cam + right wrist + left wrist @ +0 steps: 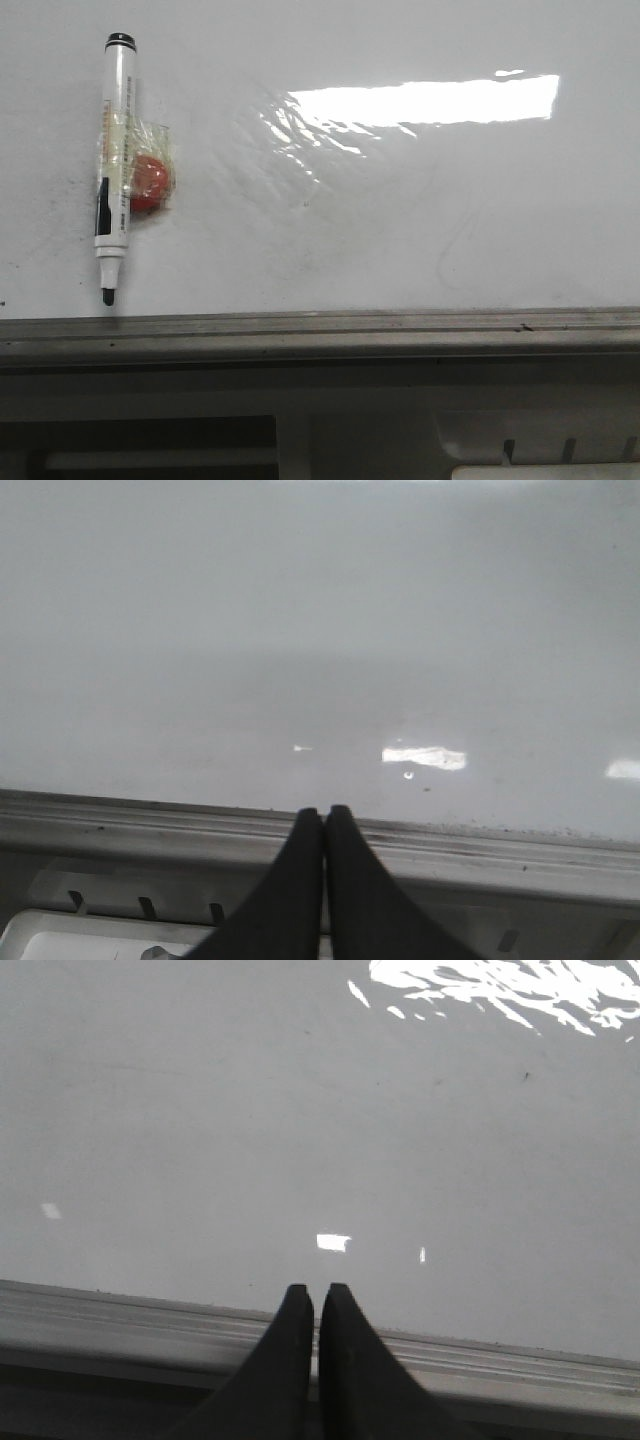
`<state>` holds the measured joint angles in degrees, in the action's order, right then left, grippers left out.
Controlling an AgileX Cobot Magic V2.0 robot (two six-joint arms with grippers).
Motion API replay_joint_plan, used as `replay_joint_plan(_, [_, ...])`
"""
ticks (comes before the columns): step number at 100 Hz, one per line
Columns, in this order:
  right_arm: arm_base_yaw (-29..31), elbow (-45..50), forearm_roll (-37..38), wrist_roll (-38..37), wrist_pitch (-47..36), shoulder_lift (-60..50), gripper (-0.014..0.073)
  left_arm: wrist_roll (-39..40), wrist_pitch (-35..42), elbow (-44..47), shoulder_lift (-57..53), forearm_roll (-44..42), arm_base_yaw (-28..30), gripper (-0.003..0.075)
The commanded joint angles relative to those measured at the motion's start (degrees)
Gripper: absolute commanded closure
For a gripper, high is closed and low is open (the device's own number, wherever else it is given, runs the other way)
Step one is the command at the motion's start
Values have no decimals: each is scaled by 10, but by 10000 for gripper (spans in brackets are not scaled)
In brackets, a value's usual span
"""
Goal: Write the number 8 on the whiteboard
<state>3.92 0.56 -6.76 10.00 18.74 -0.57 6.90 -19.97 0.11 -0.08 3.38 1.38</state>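
Grey rail (pixel 320 330), whiteboard (pixel 400 200) glare-washed, uncapped marker (pixel 113 165).

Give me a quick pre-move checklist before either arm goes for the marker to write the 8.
1. Marker located: ok, it lies on the whiteboard at the left, tip toward the grey rail.
2. Marker free to lift: not ok, clear tape and a red magnet appear to hold it against the board.
3. Marker tip uncapped: ok, the dark tip looks bare.
4. Left gripper ready to grasp: not ok, fingers shut and empty over the rail.
5. Right gripper ready: not ok, also shut and empty.
6. Writing area free of an 8: ok, only faint smudges and glare show.
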Motion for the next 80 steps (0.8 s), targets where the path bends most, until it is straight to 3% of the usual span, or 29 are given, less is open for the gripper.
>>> replay_joint_plan(1, [4, 8, 5, 2, -17, -13, 657, 5, 16, 18, -18, 9, 1, 741])
replay_joint_plan(80, [4, 8, 5, 2, -21, -13, 657, 4, 26, 18, -18, -11, 1, 741])
